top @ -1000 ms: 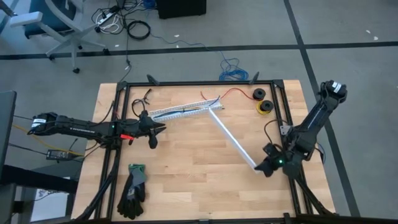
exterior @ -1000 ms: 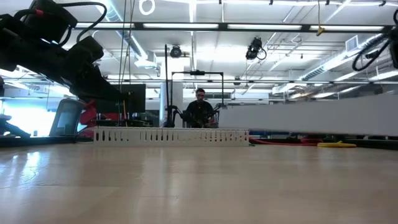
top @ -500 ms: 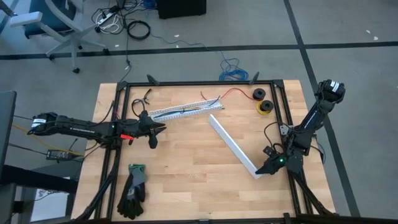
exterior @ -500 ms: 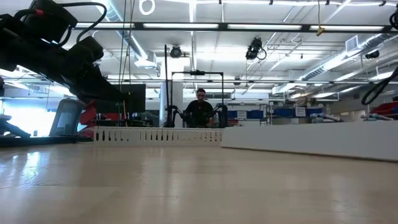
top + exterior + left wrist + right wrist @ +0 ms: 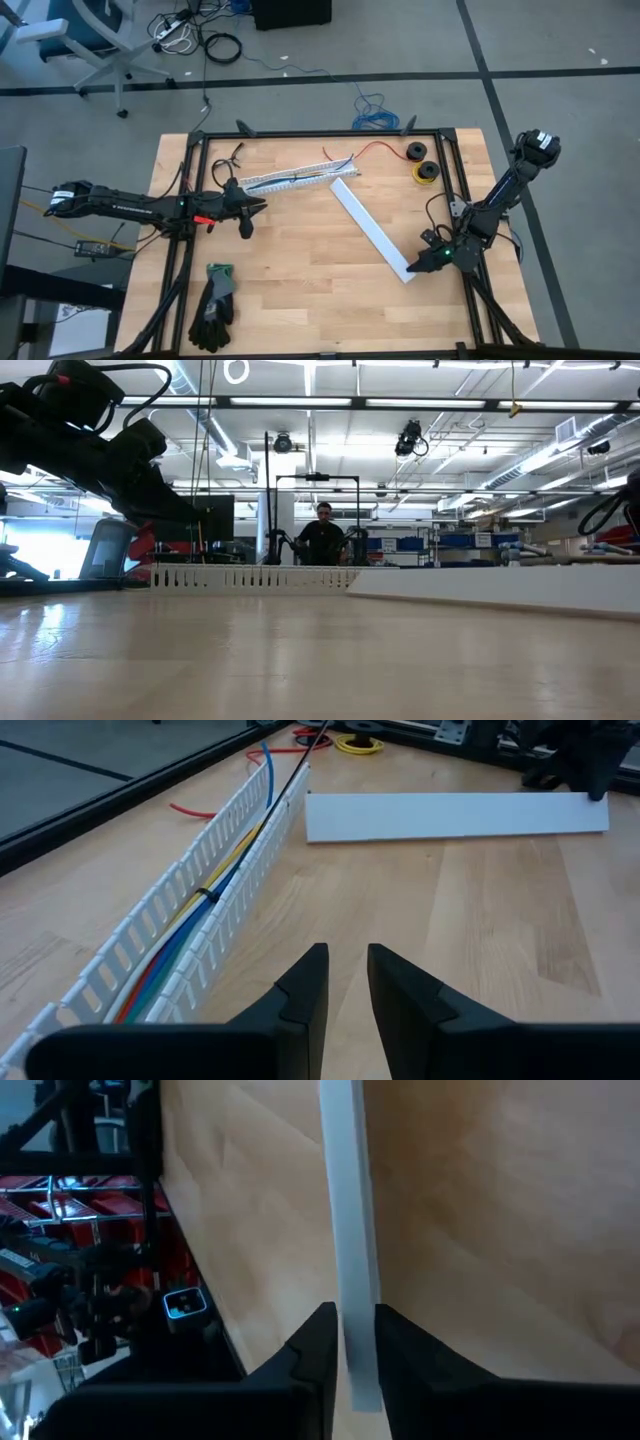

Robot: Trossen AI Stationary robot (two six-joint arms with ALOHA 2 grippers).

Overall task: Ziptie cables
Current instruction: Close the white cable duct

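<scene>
The cables point(image 5: 205, 905) are laid in the slotted channel point(image 5: 150, 935). The left gripper point(image 5: 345, 982) is held slightly parted, empty. The right gripper point(image 5: 350, 1342) seems barely loosened around the white cover strip point(image 5: 345, 1210); dragging could result.

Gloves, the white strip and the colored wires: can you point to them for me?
Gloves point(image 5: 213, 303): high view, on the middle of the pair.
White strip point(image 5: 370, 231): high view, on its flat middle.
Wires point(image 5: 190, 916): left wrist view, beside the black tie.
</scene>
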